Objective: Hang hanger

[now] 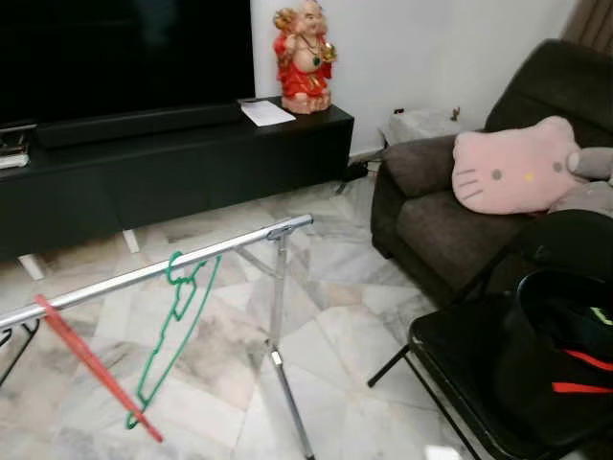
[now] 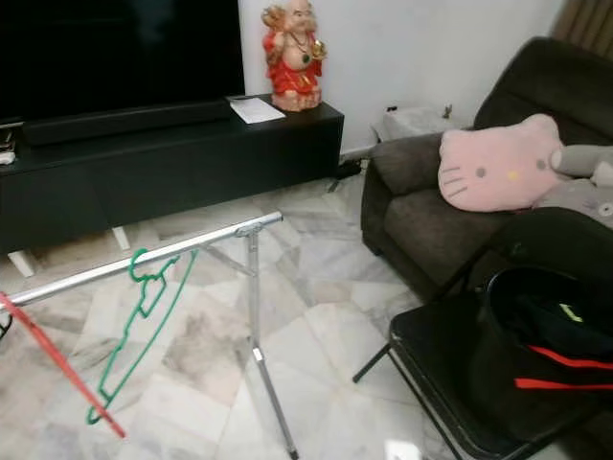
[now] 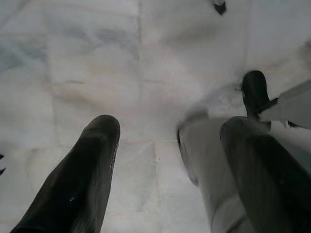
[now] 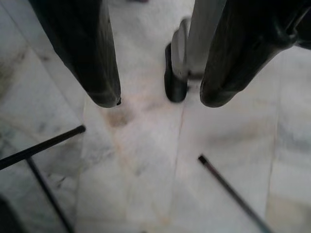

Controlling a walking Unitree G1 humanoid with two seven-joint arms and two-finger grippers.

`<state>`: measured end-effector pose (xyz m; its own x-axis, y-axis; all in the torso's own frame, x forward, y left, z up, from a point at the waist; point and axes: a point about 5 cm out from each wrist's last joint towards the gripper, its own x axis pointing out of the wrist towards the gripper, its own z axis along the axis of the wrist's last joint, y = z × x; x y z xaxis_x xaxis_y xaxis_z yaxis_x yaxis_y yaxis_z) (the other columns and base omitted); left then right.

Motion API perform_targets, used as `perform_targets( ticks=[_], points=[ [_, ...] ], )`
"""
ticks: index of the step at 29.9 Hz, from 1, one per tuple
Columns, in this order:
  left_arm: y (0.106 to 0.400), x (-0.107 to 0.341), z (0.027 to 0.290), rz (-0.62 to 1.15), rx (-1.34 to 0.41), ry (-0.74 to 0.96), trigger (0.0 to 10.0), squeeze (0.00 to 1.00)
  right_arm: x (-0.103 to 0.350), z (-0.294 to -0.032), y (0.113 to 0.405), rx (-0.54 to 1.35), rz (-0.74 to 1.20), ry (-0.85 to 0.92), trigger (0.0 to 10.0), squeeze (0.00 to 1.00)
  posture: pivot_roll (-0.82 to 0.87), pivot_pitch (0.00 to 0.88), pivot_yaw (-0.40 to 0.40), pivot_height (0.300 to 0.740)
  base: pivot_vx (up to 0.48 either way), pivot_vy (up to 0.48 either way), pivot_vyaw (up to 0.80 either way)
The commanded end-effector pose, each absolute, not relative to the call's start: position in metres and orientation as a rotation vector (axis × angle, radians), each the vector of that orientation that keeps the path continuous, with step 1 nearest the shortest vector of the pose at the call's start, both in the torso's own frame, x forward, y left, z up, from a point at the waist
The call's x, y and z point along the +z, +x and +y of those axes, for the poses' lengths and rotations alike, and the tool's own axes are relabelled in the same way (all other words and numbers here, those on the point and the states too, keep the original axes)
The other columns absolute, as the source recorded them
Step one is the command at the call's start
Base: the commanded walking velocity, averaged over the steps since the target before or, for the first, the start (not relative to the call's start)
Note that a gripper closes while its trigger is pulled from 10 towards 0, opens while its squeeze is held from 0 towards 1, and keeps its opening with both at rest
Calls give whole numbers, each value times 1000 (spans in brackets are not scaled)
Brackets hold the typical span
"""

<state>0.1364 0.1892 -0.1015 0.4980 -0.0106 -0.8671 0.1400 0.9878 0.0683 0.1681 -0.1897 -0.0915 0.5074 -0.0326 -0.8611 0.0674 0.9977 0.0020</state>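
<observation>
A silver rack rail [image 1: 226, 247] runs across the left of the head views, sloping up to the right. A green wire hanger [image 1: 174, 324] hangs from it by its hook. A red hanger [image 1: 92, 361] hangs further left on the same rail. My left gripper [image 3: 170, 127] hangs open over the marble floor with nothing between its fingers. My right gripper [image 4: 160, 99] is also open and empty above the floor, beside my own leg and foot [image 4: 176, 86].
The rack's upright and splayed leg [image 1: 279, 326] stand mid-floor. A black folding chair [image 1: 450, 355] with a dark bag [image 1: 565, 355] is at the front right. A dark sofa [image 1: 431, 211] holds a pink cat cushion [image 1: 512, 171]. A black TV console [image 1: 172, 163] carries a red figurine [image 1: 305, 56].
</observation>
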Motion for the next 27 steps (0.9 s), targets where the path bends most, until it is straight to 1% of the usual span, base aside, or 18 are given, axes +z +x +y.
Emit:
perform_targets(
  ticks=[1,11,18,20,22,27],
  points=[
    [125,-105,194,1096,-93,158,10000,0,-90,-183,173,-44,1024,44,10000,0,37,0,1,740,0,0,-750],
    [130,-104,191,1082,-103,157,10000,0,-90,-183,173,-42,1024,44,10000,0,39,0,2,740,0,0,-750],
    [128,-103,198,1085,-98,159,10000,0,-90,-183,173,-41,1023,44,10000,0,39,0,2,740,0,0,-747],
    [124,-103,204,1092,-93,163,10000,0,-90,-183,173,-43,1018,47,10000,0,38,0,2,740,0,0,-559],
    [116,-103,220,1100,-84,172,10000,0,-90,-183,173,-48,1009,54,10000,0,39,0,2,740,0,0,0],
    [102,-100,243,1116,-65,184,10000,0,-90,-183,173,-48,1008,53,10000,0,39,0,2,740,0,-319,0]
  ],
)
